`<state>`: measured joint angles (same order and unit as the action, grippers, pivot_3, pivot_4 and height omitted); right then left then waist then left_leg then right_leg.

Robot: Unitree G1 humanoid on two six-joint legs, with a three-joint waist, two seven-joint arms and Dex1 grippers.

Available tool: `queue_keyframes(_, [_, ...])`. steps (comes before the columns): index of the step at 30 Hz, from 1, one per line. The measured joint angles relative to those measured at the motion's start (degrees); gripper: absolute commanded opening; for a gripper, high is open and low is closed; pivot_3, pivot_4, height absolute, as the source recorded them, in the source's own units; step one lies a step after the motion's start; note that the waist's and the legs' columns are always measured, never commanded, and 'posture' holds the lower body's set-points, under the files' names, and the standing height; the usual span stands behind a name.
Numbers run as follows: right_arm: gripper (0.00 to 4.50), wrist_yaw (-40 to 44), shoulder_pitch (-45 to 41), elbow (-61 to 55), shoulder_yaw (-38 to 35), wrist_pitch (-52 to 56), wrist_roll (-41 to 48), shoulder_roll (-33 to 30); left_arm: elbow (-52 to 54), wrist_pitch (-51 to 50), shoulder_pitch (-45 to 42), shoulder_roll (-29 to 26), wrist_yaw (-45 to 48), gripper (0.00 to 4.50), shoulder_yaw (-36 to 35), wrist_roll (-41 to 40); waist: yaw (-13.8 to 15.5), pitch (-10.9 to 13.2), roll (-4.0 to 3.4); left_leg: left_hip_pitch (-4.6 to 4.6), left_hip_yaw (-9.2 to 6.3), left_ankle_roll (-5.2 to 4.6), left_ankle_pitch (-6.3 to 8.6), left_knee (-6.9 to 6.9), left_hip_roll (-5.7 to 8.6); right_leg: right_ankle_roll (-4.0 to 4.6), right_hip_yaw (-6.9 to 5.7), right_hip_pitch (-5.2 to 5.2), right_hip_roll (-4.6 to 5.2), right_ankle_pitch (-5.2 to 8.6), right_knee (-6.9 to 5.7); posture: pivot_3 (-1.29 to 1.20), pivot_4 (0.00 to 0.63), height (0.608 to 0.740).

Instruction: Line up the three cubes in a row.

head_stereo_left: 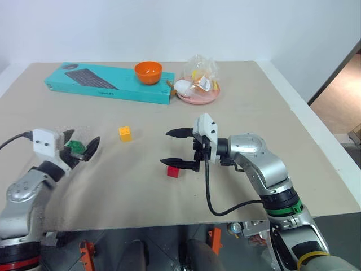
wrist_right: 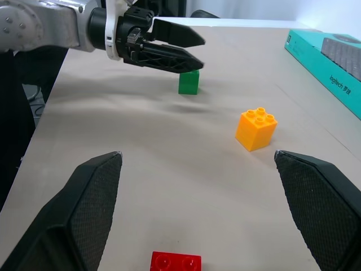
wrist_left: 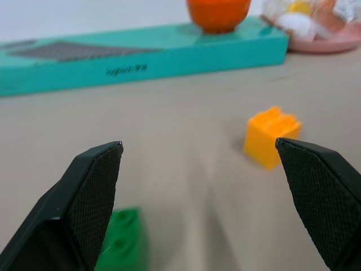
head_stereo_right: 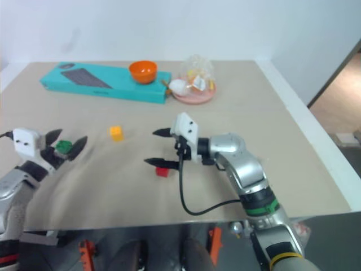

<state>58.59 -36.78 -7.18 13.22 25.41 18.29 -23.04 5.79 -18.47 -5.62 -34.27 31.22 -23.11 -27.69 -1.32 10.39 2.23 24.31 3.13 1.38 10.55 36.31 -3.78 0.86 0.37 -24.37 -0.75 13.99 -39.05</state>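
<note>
Three cubes lie apart on the tan table [head_stereo_left: 282, 135]. The green cube [head_stereo_left: 75, 147] sits at the left, right by the spread fingers of my left gripper [head_stereo_left: 82, 148], which is open and not closed on it; the left wrist view has the green cube [wrist_left: 121, 245] low beside one finger. The yellow cube [head_stereo_left: 125, 134] stands further toward the middle. The red cube [head_stereo_left: 173, 171] lies just below the lower finger of my right gripper [head_stereo_left: 167, 148], which points left and is open with nothing in it. The right wrist view takes in all three cubes and the left gripper [wrist_right: 194, 48].
A teal keyboard box [head_stereo_left: 107, 83] lies along the back of the table with an orange bowl [head_stereo_left: 148, 71] on its right end. Beside it a pink plate [head_stereo_left: 198, 96] holds a bag of small items. The table's right edge [head_stereo_left: 316, 141] is near my right arm.
</note>
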Motion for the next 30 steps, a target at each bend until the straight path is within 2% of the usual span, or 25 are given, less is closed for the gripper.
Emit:
queue_keyframes(3, [4.48, 0.0, 0.0, 0.0, 0.0, -0.9, 0.0, 0.4, -3.3, -0.4, -1.0, -2.5, 2.3, 4.50, -1.1, -0.5, 0.0, 0.0, 0.00, 0.00, 0.00, 0.00, 0.00, -0.01, -0.02, 0.01, -0.01, -0.01, 0.02, 0.01, 0.00, 0.00, 0.150, 0.740])
queue_keyframes(8, [4.48, 0.0, 0.1, 0.0, 0.3, -1.5, -0.1, 0.4, -8.5, -0.5, -2.9, -3.4, 4.5, 4.50, -1.5, -0.2, 0.0, 0.0, 0.00, 0.01, 0.03, 0.00, 0.00, 0.00, -0.01, 0.00, 0.01, -0.01, 0.06, 0.01, 0.00, 0.00, 0.150, 0.740])
queue_keyframes(19, [4.48, -1.3, 1.1, 0.0, 0.3, -3.6, -1.7, -0.3, -18.2, -1.0, -7.7, -4.5, 6.8, 4.50, 2.4, 3.1, 0.0, 0.0, 0.02, 0.02, 0.04, 0.00, 0.00, -0.01, -0.01, 0.01, 0.00, -0.02, 0.06, 0.01, 0.00, 0.00, 0.150, 0.740])
queue_keyframes(22, [4.50, -1.5, 1.3, 0.0, 0.3, -3.8, -1.8, -0.5, -20.2, -1.9, -8.1, -4.5, 7.4, 3.74, 3.2, 4.1, 0.0, 0.0, 0.03, 0.02, 0.06, 0.01, 0.00, -0.02, -0.02, 0.01, 0.02, -0.03, 0.05, 0.01, 0.00, 0.00, 0.150, 0.740])
queue_keyframes(27, [4.50, -2.2, 2.0, -0.2, 0.3, -4.2, -1.9, -0.9, -22.6, -0.8, -8.1, -4.7, 8.0, 1.99, 4.3, 6.0, 0.0, 0.0, 0.03, 0.02, 0.05, 0.01, 0.01, -0.03, -0.03, 0.01, 0.00, -0.05, 0.04, 0.01, 0.00, 0.00, 0.150, 0.740])
queue_keyframes(30, [4.50, -2.6, 2.1, -0.7, 0.3, -4.2, -2.2, -1.1, -23.0, -0.3, -8.3, -4.8, 7.9, 1.99, 4.3, 6.6, 0.0, 0.0, 0.03, 0.02, 0.05, 0.01, 0.01, -0.03, -0.03, 0.01, 0.01, -0.04, 0.06, 0.01, 0.00, 0.00, 0.150, 0.740])
